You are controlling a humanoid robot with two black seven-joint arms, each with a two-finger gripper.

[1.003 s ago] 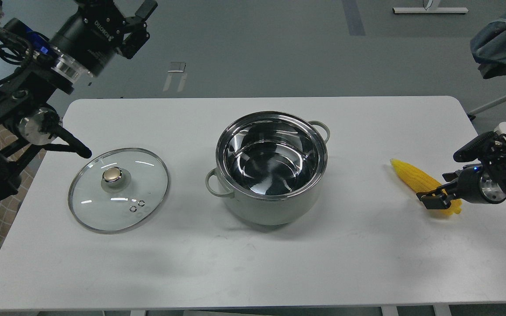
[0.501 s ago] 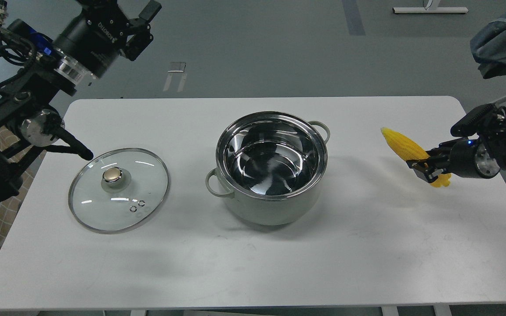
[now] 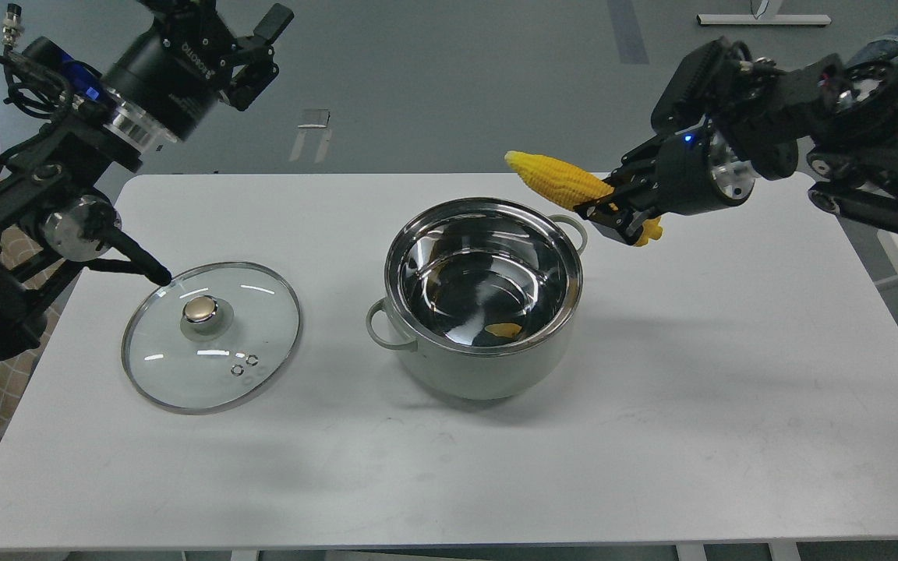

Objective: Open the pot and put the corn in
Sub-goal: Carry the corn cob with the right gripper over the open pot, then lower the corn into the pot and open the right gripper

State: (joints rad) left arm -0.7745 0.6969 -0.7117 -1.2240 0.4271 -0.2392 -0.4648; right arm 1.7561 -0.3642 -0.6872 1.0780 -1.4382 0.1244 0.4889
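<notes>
Yellow corn (image 3: 554,180) hung clamped at its thick end in my right pincer (image 3: 622,212), long axis near level, tip pointing left above the open pot's (image 3: 482,312) far rim. My left pincer (image 3: 250,51) sat empty, almost fully open, well away.

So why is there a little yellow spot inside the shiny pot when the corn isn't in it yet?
In the head view, that spot is a reflection: the pot has mirror-bright steel walls, and the corn, held above its far rim by the right gripper, shows up in them. The white streaks inside are glare from lights; the glass lid has small glints too.
</notes>
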